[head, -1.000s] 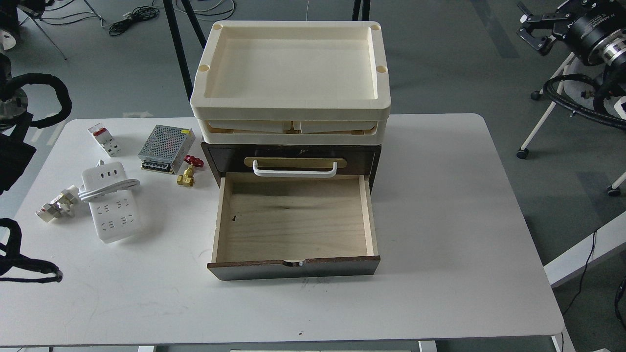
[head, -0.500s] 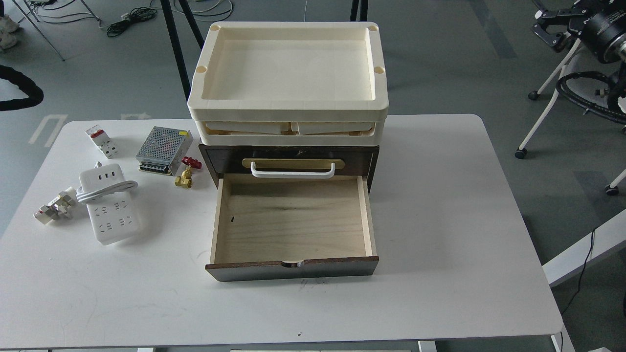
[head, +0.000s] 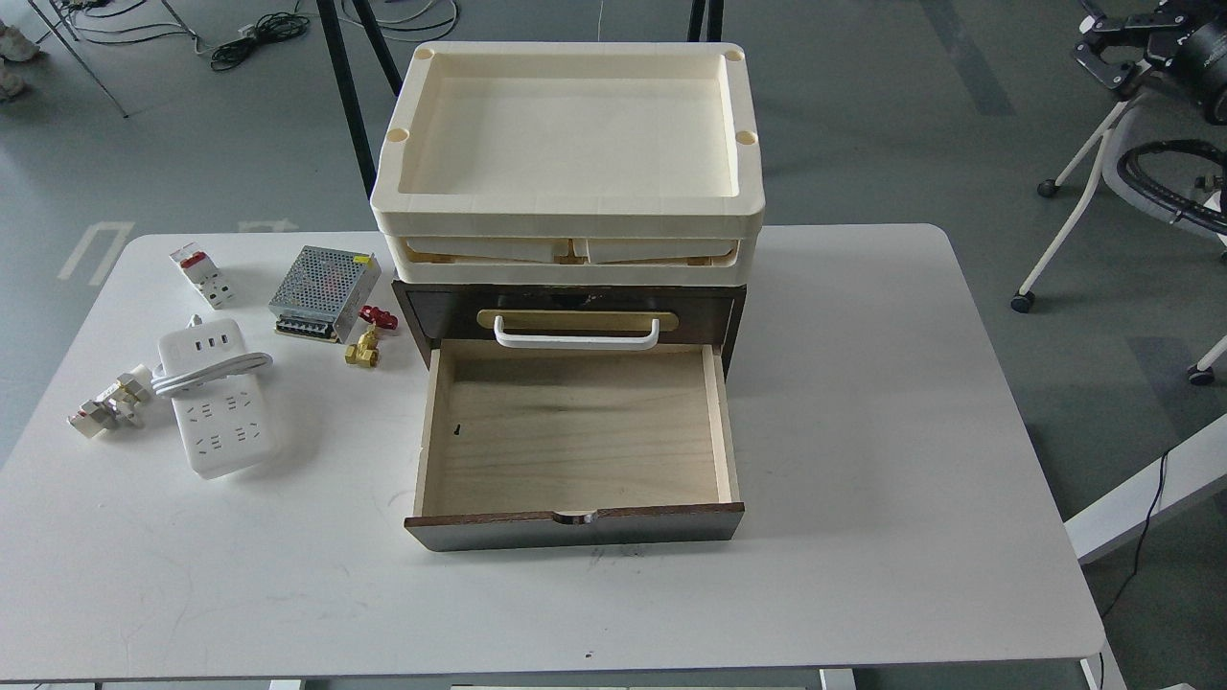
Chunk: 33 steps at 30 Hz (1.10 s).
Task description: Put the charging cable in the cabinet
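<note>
The charging cable [head: 213, 402] is a white power strip with its thick cord looped across it. It lies flat on the left part of the white table. The cabinet [head: 575, 316] is a dark brown drawer unit at the table's middle. Its lower drawer [head: 575, 436] is pulled out and shows a bare pale wood floor. A white handle [head: 575, 335] sits on the closed drawer above. My right gripper [head: 1104, 48] is a small dark shape at the top right corner, far from the table. I cannot tell its fingers apart. My left gripper is out of view.
Cream trays [head: 570, 134] are stacked on the cabinet. Left of it lie a mesh power-supply box [head: 323, 279], a small breaker with a red switch [head: 202, 274], a brass valve with a red handle [head: 367, 343] and a white plug [head: 105, 404]. Chair legs [head: 1064, 230] stand off the right edge.
My left arm has pulled back out of view on the left. My right arm has moved further right and up into the corner. Nothing on the table has moved.
</note>
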{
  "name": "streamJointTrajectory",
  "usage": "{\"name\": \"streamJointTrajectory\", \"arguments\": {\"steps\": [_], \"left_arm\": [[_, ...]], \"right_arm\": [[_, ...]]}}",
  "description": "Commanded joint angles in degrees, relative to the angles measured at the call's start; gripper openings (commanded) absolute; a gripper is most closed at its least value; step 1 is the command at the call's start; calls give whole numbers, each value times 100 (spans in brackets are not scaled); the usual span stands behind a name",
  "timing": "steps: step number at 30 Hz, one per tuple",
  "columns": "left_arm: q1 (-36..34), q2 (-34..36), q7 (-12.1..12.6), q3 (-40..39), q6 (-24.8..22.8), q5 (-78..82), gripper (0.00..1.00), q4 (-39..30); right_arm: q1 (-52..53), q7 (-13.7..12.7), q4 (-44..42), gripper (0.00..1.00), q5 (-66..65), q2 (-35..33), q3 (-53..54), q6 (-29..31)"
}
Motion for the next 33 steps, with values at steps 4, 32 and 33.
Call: {"name": "streamJointTrajectory", "arguments": {"steps": [4, 32, 33], "left_arm": [[110, -26, 0, 1535, 1, 3959, 98, -207], [-21, -3955, 0, 3471, 515, 6543, 88, 4908], [-12, -3999, 0, 3533, 612, 6543, 88, 4988]], "right_arm": [[-128, -4, 8, 100, -8, -24, -5, 0], [-708, 5, 16, 100, 18, -463, 57, 0], [-717, -4, 16, 100, 18, -463, 57, 0]]}}
